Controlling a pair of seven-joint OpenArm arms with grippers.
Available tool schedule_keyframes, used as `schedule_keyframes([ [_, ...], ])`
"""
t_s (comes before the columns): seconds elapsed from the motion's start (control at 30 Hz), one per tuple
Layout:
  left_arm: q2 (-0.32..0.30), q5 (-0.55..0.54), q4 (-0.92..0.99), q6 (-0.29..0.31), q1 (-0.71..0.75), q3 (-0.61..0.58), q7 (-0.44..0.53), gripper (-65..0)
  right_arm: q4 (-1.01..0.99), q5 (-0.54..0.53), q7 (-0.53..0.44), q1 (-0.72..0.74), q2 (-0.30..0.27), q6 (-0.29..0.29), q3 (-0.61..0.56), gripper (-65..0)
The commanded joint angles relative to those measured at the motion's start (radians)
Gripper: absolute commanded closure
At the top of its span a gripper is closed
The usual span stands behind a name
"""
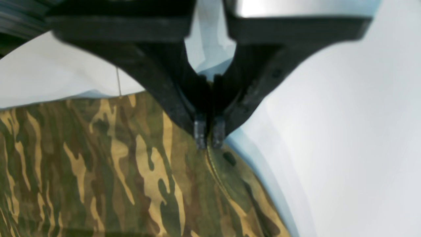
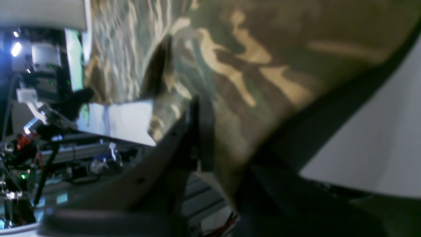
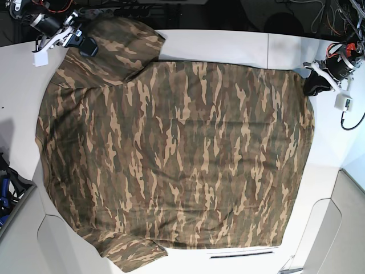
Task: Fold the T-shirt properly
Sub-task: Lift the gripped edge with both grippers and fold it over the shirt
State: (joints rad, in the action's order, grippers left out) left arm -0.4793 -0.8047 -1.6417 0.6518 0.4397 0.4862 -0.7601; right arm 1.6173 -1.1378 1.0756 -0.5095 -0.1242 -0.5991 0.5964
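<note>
The camouflage T-shirt [image 3: 171, 160] lies over the white table [image 3: 228, 43] with its far edge held up, one sleeve at the far left and another at the near left. At the shirt's far right corner, my left gripper [image 3: 315, 87] holds the cloth up. In the left wrist view its fingertips [image 1: 201, 133] meet on a stitched edge of the T-shirt [image 1: 115, 171], so the left gripper [image 1: 209, 136] is shut on it. My right gripper [image 3: 86, 47] holds the cloth up at the shirt's far left. In the blurred right wrist view the T-shirt [image 2: 263, 65] drapes over and between the fingers of the right gripper [image 2: 200, 112].
Cables and electronics [image 3: 171, 7] line the dark strip behind the table. A blue-and-black object [image 3: 5, 191] sits off the table's left edge. The table's rounded edge [image 3: 319, 211] runs down the right side, with a grey surface [image 3: 351, 228] beyond it.
</note>
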Motion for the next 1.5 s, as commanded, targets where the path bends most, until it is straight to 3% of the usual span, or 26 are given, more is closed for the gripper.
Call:
schedule_keyframes([
  [0.0, -0.018, -0.019, -0.025, 0.015, -0.002, 0.016, 0.023, 0.0, 0.025, -0.036, -0.001, -0.003, -0.008, -0.012, 0.015, 0.0],
  [0.37, -0.022, -0.048, -0.041, 0.015, -0.024, 0.026, 0.031, 0.0, 0.245, -0.014, -0.037, 0.024, -0.008, -0.015, 0.029, 0.0],
  [0.63, -0.022, -0.038, -0.041, 0.015, -0.108, 0.026, 0.045, 0.0, 0.249, 0.109, -0.064, 0.183, -0.009, -0.011, 0.029, 0.0],
  [0.8, -0.013, 0.027, -0.035, -0.006, -0.18, 0.025, 0.074, 0.0, 0.219, 0.191, -0.101, 0.284, -0.014, -0.011, 0.029, 0.0],
  [0.9, -0.01, 0.04, -0.008, -0.042, -0.225, 0.023, 0.111, 0.0, 0.183, 0.225, -0.113, 0.347, -0.017, -0.011, 0.027, 0.0],
  [1.3, 0.003, 0.055, 0.238, -0.042, -0.433, 0.008, 0.118, 0.0, -0.142, 0.282, -0.171, 0.596, -0.117, -0.011, -0.003, 0.0],
  [1.47, 0.003, 0.153, 0.28, -0.051, -0.482, -0.077, 0.178, 0.0, -0.282, 0.358, -0.221, 0.713, -0.117, -0.011, -0.003, 0.0],
])
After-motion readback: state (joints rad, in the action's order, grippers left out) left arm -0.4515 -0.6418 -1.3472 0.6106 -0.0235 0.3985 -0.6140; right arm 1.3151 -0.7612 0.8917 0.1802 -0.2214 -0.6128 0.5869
